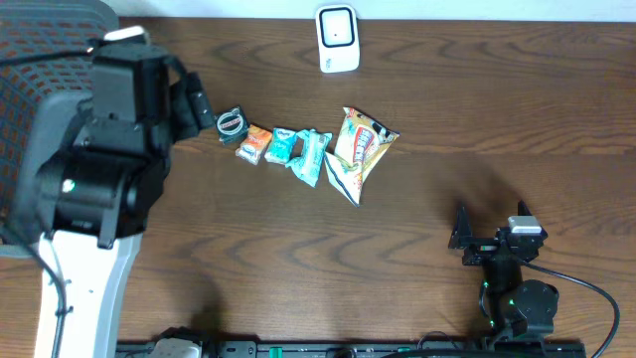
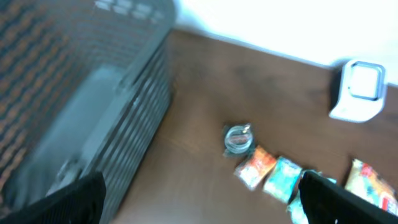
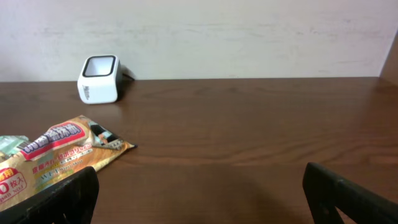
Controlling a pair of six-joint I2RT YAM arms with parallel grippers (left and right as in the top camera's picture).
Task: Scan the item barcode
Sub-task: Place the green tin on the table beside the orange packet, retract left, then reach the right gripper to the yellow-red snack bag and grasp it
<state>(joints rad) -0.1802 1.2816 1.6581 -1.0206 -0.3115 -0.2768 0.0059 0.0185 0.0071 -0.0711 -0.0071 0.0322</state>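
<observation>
Small packets (image 1: 282,146) and a bigger snack bag (image 1: 360,149) lie in a row mid-frame on the table (image 1: 517,109), below the scanner (image 1: 338,39). They are probably light, crinkly and slippery, best pinched at a flat sealed edge. The left fingers (image 2: 74,199) and right fingers (image 3: 62,196) are spread wide and hold nothing.

Shop-checkout setup: barcode scanner (image 1: 338,39) and packaged snacks (image 1: 360,147) on a wooden table (image 1: 497,99), mesh basket (image 1: 40,40) alongside.
</observation>
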